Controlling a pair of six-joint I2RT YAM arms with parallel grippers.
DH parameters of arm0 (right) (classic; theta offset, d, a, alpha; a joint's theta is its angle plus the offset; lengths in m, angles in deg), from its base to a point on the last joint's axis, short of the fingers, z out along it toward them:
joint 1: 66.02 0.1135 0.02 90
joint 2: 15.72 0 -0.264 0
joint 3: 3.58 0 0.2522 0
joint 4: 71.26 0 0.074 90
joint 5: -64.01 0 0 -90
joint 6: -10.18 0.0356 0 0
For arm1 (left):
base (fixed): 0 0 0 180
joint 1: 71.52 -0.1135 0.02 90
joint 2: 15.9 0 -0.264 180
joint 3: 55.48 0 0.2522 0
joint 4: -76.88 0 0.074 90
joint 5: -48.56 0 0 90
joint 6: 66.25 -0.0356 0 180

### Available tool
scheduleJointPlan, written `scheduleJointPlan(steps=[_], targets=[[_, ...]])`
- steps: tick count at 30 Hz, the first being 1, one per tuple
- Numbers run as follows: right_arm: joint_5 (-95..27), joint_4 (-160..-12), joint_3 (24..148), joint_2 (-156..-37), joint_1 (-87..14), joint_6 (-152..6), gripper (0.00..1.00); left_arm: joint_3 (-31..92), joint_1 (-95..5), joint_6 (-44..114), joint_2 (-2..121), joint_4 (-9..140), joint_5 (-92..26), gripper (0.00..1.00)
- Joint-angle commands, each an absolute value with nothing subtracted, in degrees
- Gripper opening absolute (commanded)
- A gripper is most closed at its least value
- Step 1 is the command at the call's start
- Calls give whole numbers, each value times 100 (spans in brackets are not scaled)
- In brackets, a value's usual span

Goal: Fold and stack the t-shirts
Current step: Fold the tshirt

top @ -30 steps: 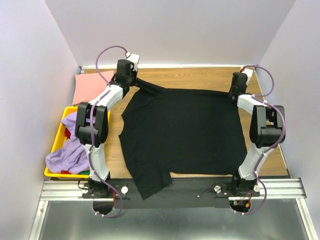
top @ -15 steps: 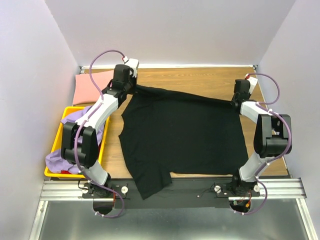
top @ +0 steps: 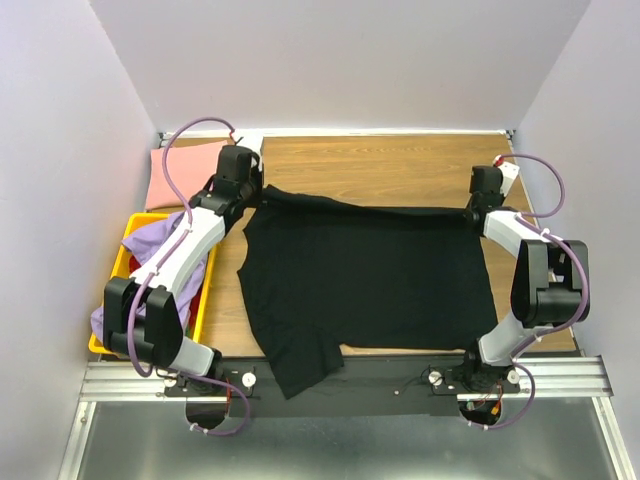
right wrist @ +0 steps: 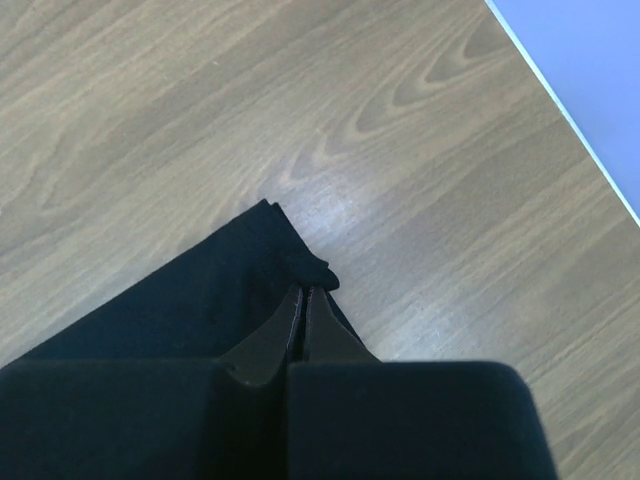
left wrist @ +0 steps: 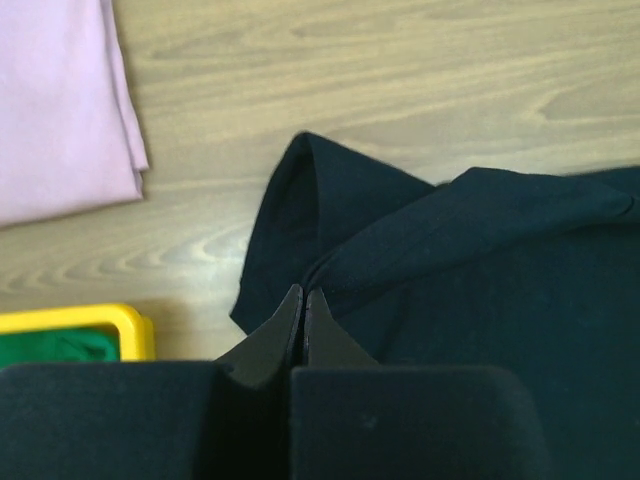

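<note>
T-shirt pinched by left claw, right claw

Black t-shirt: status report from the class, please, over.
Left hand shut on black t-shirt, far-left corner. Right hand shut on far-right corner. Nothing lying on it.
</note>
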State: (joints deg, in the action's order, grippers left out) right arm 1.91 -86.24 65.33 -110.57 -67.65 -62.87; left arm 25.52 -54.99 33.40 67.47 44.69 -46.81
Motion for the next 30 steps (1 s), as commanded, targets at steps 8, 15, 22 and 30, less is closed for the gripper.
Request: scheduleJointPlan(steps=[8,15,22,30], targets=[[364,-8941,6239,-10923,-6831,-6022,1,1832,-5377,4115,6118,4062,-4715,0],[179,-9091,6142,-11038,-6831,-5864,1,1629,-5368,4221,5986,4018,-4733,0],[-6,-9381,6107,-11108,-6831,-5697,1,1436,-5368,4273,6108,4124,-4733,0],[-15,-9539,6027,-11047,-6831,-5627,1,1400,-5359,4309,6118,4150,-4689,0]])
